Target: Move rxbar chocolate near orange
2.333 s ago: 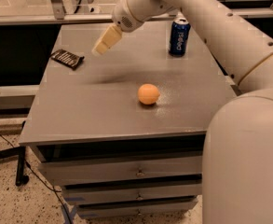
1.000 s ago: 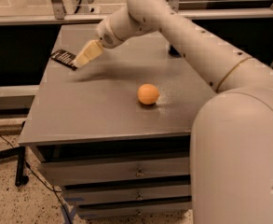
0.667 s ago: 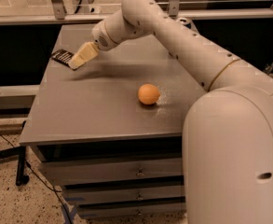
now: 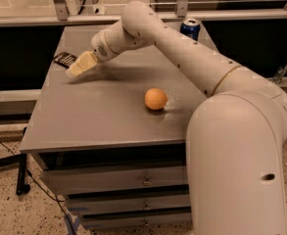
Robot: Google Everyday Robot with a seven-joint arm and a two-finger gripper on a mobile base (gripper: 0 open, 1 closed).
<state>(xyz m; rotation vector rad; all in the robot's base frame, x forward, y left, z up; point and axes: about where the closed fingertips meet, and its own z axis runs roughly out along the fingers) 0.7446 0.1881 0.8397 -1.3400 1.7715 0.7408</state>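
Observation:
The rxbar chocolate (image 4: pixel 63 59) is a dark flat bar lying at the far left edge of the grey table (image 4: pixel 99 121); my gripper covers part of it. My gripper (image 4: pixel 77 67) hangs low over the bar's near end, its pale fingers pointing down and to the left. The orange (image 4: pixel 155 99) sits near the middle of the table, well to the right of the gripper and apart from the bar.
A blue soda can (image 4: pixel 189 28) stands at the back right of the table, partly behind my arm (image 4: pixel 182 53). A metal frame with glass runs behind the table. Drawers sit under the tabletop. A black cable lies on the floor at the left.
My gripper has moved left and down from above the table's back middle to the rxbar chocolate at the left edge. The orange and the can have not moved.

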